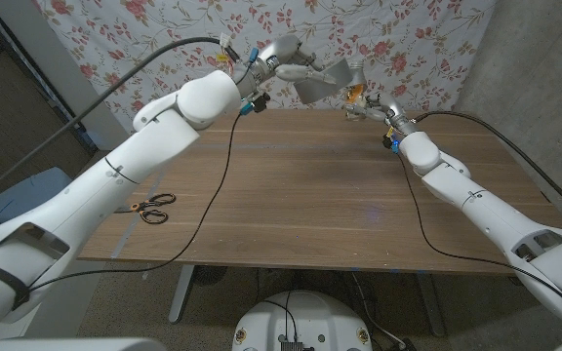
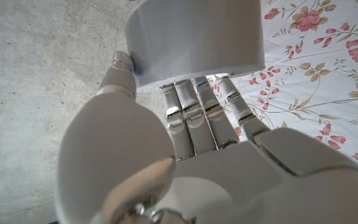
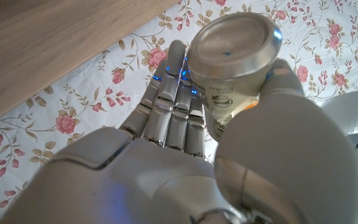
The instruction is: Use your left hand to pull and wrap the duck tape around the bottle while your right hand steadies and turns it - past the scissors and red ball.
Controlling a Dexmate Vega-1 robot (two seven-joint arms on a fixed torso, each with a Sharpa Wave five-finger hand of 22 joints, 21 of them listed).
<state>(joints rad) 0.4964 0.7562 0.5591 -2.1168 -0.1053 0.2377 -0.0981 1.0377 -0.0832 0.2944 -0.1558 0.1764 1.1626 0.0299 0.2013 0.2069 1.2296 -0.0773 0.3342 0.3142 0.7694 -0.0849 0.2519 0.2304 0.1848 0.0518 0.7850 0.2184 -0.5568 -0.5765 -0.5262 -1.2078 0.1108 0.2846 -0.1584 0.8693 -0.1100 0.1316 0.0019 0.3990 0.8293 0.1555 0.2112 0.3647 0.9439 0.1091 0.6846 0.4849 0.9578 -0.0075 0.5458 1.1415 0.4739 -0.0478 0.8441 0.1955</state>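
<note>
Above the table's (image 1: 310, 195) far edge we see our left hand (image 1: 283, 56) gripping a strip of duck tape (image 2: 194, 40), stretched across to the bottle (image 1: 355, 93) clamped in our right hand (image 1: 377, 110), while the scissors (image 1: 152, 208) lie near the left edge.

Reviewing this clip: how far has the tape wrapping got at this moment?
Done: both items are lifted above the table's far edge. The left hand holds a strip of tape, and the right hand grips the bottle. In hand: a grey strip of tape stretches from the left hand towards the bottle. Left: the wrapping itself; how many turns are already on, I cannot tell. The scissors lie untouched.
</note>
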